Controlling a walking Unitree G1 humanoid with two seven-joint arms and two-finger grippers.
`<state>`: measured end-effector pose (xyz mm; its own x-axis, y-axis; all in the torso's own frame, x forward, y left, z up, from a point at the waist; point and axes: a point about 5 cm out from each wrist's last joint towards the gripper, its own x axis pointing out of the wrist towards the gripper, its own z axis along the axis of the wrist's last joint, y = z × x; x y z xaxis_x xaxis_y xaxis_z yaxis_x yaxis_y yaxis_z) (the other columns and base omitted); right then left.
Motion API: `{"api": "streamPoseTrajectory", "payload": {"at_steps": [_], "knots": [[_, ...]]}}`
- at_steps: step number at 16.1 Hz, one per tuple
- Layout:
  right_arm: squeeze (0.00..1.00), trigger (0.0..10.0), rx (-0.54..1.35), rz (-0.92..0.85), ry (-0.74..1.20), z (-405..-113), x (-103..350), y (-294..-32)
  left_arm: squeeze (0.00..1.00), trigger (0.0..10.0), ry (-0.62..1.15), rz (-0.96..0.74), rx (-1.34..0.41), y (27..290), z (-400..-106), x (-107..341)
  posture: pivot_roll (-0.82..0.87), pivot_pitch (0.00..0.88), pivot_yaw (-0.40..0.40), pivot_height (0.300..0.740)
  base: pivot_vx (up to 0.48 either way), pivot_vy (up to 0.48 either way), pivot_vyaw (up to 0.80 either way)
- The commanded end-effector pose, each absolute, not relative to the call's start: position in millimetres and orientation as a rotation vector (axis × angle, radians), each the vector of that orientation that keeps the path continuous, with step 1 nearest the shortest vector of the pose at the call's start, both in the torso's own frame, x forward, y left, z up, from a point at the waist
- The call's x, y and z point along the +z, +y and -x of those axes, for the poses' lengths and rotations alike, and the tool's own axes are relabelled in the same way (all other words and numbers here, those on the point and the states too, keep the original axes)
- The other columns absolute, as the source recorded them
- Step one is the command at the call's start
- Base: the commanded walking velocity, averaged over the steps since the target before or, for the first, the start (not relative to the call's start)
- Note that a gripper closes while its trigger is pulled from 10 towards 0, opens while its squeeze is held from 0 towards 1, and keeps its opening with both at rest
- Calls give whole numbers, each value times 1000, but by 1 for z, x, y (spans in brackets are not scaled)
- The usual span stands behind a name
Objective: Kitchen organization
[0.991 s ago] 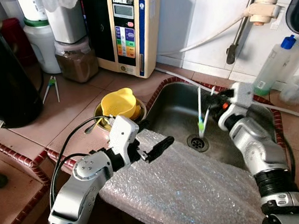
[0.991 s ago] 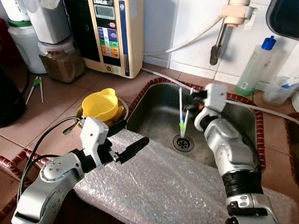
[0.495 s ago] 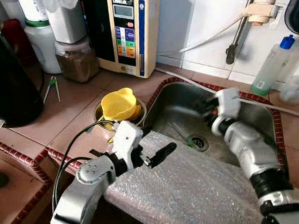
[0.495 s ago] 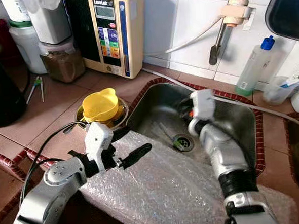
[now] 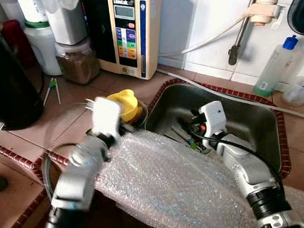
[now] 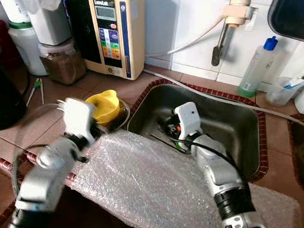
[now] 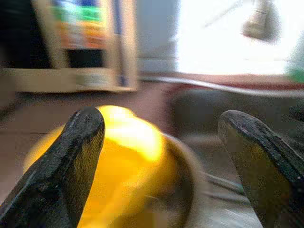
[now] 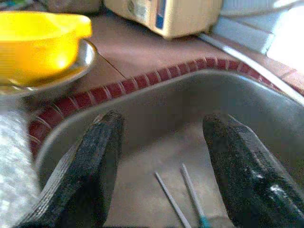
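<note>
The right gripper (image 8: 161, 171) is hovering low in the sink (image 5: 256, 123), fingers spread wide and empty, with the pair of joined chopsticks lying flat just beyond them, lengthwise ahead. The left gripper (image 7: 161, 166) (also spread) is facing the yellow cup (image 5: 126, 102).

The cream-coloured boxy water machine with a dark front panel (image 5: 128, 30), standing against the white tiled wall, carries a short brand word in white letters at the top of that panel; it starts "Leve" but the rest is too small to read. Its grey display and coloured button labels are illegible.
</note>
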<state>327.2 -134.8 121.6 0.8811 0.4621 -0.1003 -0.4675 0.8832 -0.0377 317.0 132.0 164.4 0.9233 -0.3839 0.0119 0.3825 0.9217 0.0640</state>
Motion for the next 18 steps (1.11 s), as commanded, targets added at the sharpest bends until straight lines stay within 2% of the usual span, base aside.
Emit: {"api": "streamPoseTrajectory", "payload": {"at_steps": [1,2,3,4,6,9,12,13,14,18], "knots": [[90,10000,500,46,60,-325,128,-133,1000,10000,-33,-54,-301,140,-324,167,-13,0,-25,740,0,0,0],[0,10000,512,35,41,-321,131,-130,1000,10000,-25,-27,-207,151,-332,168,-15,0,-24,740,0,0,0],[0,10000,531,31,17,-318,134,-127,965,10000,-14,-2,-151,157,-336,168,-15,0,-24,740,0,0,0],[0,10000,542,30,6,-313,136,-123,0,10000,17,48,-103,162,-342,165,-24,2,-21,740,0,0,0],[0,10000,553,27,-4,-309,139,-120,0,10000,44,101,-92,163,-348,163,-27,3,-19,740,0,0,0],[0,10000,683,-15,-35,-293,150,-107,0,10000,169,232,-107,155,-358,153,-36,6,-10,740,0,0,0],[0,10000,747,2,-18,-285,150,-105,0,10000,220,229,-145,150,-360,149,-38,8,-7,740,0,0,0],[0,10000,745,7,-19,-285,150,-106,0,3843,244,212,-155,149,-360,147,-38,8,-7,740,0,0,0],[0,10000,740,5,-15,-285,151,-106,0,0,266,193,-163,149,-361,146,-37,8,-6,740,0,0,0],[0,10000,750,21,-20,-285,153,-104,0,0,304,177,-149,153,-361,144,-34,8,-5,740,0,0,0]]}}
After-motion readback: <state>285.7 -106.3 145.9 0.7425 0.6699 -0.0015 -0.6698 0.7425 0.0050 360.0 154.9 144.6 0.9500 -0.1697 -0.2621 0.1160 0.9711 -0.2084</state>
